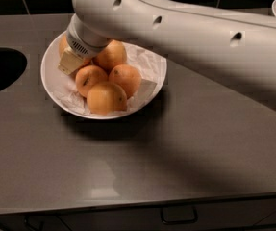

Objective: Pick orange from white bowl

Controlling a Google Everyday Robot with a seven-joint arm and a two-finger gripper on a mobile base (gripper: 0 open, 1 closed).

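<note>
The white bowl [48, 81] is glossy white, lined with crumpled white paper [146, 61]. In it, the orange [106, 98] at 6 o'clock is a paler yellow-orange with dull, dimpled skin. The other oranges [126, 79] are deeper orange. The cream-coloured gripper [71, 61] sits at the bowl's 10 o'clock, below a white arm [185, 30] with a grey, dark-slotted wrist band [82, 44]. The bench [128, 162] is plain dark grey.
</note>
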